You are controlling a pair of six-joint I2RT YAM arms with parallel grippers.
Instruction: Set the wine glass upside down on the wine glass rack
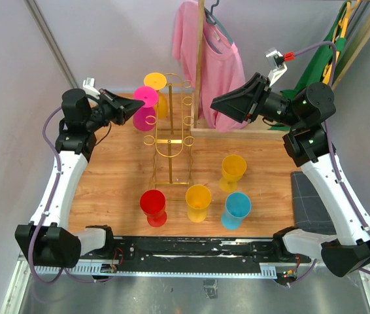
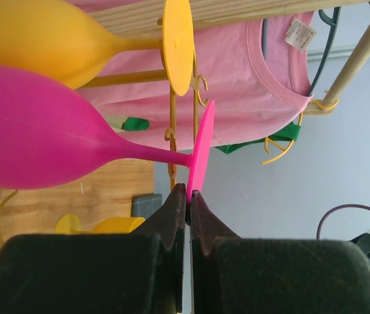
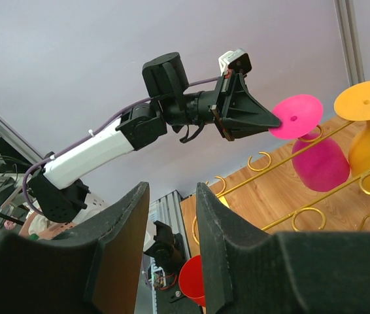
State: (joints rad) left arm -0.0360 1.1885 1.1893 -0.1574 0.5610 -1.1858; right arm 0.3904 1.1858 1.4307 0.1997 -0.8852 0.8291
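The pink wine glass (image 1: 144,110) is upside down at the upper left arm of the gold wine glass rack (image 1: 172,134), bowl down and foot up. My left gripper (image 1: 134,104) is shut on the rim of its foot (image 2: 201,144). In the left wrist view the left gripper (image 2: 189,191) pinches that edge, with the pink bowl (image 2: 34,137) to the left. An orange glass (image 1: 157,88) hangs upside down just behind it. My right gripper (image 1: 214,104) is open and empty, raised to the right of the rack; its view shows the right gripper (image 3: 172,186) and the pink glass (image 3: 319,163).
A red glass (image 1: 153,206), two yellow glasses (image 1: 198,201) (image 1: 233,171) and a blue glass (image 1: 237,209) stand upright on the wooden table in front of the rack. A pink shirt (image 1: 208,52) hangs on a wooden stand behind. A dark mat (image 1: 309,203) lies at the right.
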